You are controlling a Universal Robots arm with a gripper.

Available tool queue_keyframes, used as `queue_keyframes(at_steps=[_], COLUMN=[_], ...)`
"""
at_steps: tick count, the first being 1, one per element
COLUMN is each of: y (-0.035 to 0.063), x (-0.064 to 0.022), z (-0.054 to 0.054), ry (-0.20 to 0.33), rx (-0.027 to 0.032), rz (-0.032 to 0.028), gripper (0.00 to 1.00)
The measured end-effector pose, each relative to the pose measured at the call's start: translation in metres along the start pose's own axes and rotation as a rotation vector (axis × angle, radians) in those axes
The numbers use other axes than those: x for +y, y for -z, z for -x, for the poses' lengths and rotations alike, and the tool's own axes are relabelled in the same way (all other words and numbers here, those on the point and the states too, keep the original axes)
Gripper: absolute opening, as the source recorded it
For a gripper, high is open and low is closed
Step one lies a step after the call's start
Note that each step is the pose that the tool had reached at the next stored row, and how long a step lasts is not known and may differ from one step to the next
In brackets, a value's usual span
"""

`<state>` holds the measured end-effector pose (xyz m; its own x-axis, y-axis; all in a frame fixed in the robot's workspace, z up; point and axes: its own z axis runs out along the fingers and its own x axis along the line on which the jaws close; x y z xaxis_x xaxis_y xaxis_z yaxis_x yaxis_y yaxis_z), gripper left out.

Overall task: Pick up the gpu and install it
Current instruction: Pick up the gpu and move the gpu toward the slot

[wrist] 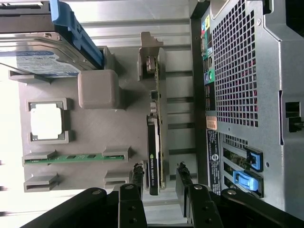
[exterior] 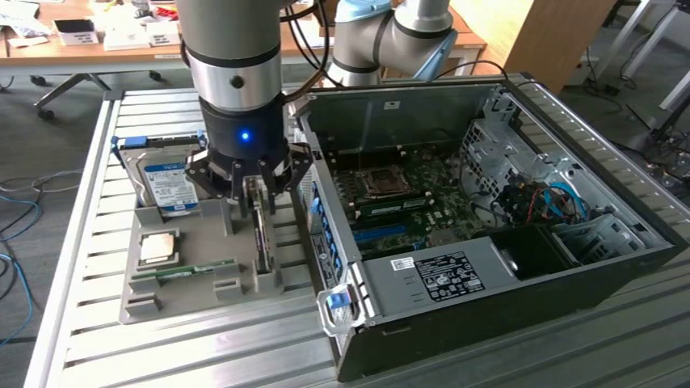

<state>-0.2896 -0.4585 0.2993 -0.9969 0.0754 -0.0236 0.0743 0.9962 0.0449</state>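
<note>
On a slatted metal worktop (exterior: 161,356), a grey moulded tray (exterior: 216,242) holds a blue-labelled silver hard drive (exterior: 167,186), a square silver processor (exterior: 158,246), a narrow green RAM stick (exterior: 196,269) and the thin dark-faced green gpu (exterior: 261,234), standing on edge just beside the open black computer case (exterior: 485,267). The black claw (exterior: 258,198) hangs released, its 2 fingers (wrist: 137,178) straddling the card; the wrist view shows gaps either side.

Wooden desks (exterior: 523,32) stand on grey floor (exterior: 54,153) behind.
</note>
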Motion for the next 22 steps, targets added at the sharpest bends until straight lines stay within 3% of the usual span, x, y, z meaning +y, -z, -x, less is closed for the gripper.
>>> queue_keyframes(at_steps=[7,22], y=[-0.0069,-0.0097], x=[-0.0004,-0.0007], z=[-0.0003,-0.0032], ry=[0.0,0.0], rx=[0.0003,0.0003], rz=[-0.0003,-0.0004], gripper=[0.42,0.42])
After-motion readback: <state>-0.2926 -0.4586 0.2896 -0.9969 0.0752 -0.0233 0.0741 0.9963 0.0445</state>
